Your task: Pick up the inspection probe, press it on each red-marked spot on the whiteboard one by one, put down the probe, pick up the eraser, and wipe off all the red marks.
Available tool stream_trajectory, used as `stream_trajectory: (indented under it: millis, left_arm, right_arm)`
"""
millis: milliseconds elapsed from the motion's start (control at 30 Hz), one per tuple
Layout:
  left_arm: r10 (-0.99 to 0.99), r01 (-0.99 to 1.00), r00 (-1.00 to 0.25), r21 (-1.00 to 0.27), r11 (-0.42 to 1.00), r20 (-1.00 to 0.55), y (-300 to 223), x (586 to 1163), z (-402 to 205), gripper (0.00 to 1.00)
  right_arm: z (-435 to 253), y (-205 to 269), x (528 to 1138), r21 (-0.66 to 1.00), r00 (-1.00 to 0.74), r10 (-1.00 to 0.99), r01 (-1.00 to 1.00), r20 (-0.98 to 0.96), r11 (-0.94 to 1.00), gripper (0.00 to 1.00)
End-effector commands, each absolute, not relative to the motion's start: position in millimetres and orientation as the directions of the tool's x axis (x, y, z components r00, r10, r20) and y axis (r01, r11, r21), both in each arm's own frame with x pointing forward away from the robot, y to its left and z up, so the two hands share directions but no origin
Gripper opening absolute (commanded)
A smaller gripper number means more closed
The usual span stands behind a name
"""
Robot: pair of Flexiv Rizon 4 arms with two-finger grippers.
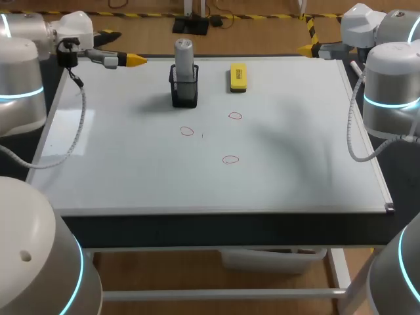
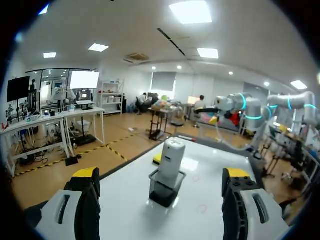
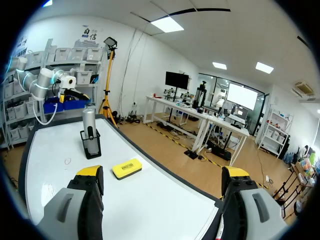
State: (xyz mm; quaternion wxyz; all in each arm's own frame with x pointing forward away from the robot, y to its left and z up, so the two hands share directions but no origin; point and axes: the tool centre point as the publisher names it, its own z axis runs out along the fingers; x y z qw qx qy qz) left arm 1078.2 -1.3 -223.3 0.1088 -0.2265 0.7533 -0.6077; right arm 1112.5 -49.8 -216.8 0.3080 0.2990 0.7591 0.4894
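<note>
From above, the probe (image 1: pixel 184 56) is seen upright in a black holder (image 1: pixel 184 92) toward twelve o'clock on the whiteboard (image 1: pixel 131 164). The eraser (image 1: pixel 237 77) lies at its three o'clock, and three red marks (image 1: pixel 230 159) toward six. Only the wrist views show the left gripper (image 2: pixel 162 173) and right gripper (image 3: pixel 162 172) spread wide, empty.

whiteboard (image 1: pixel 131 170): plain white, pale grey frame
probe (image 1: pixel 184 54): silver-grey
holder (image 1: pixel 184 92): black mesh
eraser (image 1: pixel 237 76): yellow top, black base
marks (image 1: pixel 187 131): three thin red rings, nearer the robot than the holder
left claw (image 1: pixel 136 60): yellow tips, grey fingers
right claw (image 1: pixel 306 48): yellow tips
arms (image 1: pixel 387 72): white-grey, glowing cyan bands
</note>
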Motion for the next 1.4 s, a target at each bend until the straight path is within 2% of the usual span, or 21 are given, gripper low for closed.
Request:
stream_trajectory:
  millis: [33,267,533,1100,1400]
  left_arm:
    - [-0.320,-0.199,-0.937,-0.967,0.161,0.140,-1.9,1085.2,-227.9,1.00]
    - [-0.222,-0.150,-0.967,-0.984,0.095,0.126,-11.2,1085.2,-230.3,1.00]
    - [-0.136,-0.120,-0.985,-0.988,0.094,0.107,-28.3,1084.9,-233.5,1.00]
    - [-0.003,-0.114,-0.994,-0.993,0.022,0.114,-55.2,1081.2,-243.5,1.00]
    - [0.004,-0.109,-0.994,-0.994,0.008,0.109,-73.3,1093.1,-255.5,1.00]
  right_arm:
    - [-216.7,-49.8,1113.0,0.927,-0.632,0.755,0.154,-0.175,0.343,1.00]
    - [-216.7,-49.8,1113.0,0.927,-0.632,0.755,0.154,-0.175,0.343,1.00]
    - [-216.7,-49.8,1113.0,0.927,-0.632,0.755,0.154,-0.175,0.343,1.00]
    - [-216.7,-49.8,1113.0,0.927,-0.632,0.755,0.154,-0.175,0.343,1.00]
    - [-216.7,-49.8,1113.0,0.927,-0.632,0.755,0.154,-0.175,0.343,1.00]
